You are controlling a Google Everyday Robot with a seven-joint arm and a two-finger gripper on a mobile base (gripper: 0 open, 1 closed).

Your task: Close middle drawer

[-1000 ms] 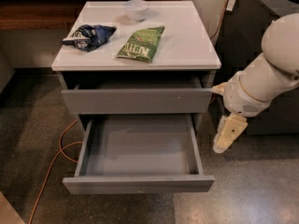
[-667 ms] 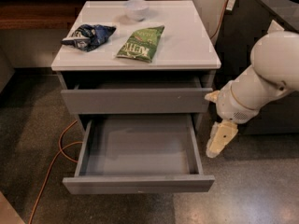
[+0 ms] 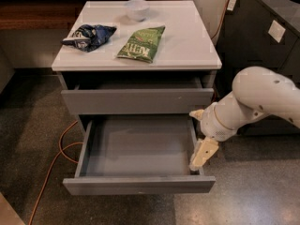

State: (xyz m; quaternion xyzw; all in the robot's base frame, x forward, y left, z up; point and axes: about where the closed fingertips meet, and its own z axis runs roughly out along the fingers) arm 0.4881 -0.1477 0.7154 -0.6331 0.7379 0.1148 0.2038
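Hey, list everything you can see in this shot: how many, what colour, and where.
cabinet: one, white top, centre
bowl: one, white, back of cabinet top
blue bag: one, cabinet top, left
green bag: one, cabinet top, middle
upper drawer: one, gray, slightly open
middle drawer: one, gray, pulled far out
cable: one, orange, floor left
arm: one, white, right
claw: one, cream, beside middle drawer's right side

Single view, high front, angled down at cabinet [image 3: 187,46]; claw [image 3: 202,154] beside middle drawer [image 3: 138,184] side wall.
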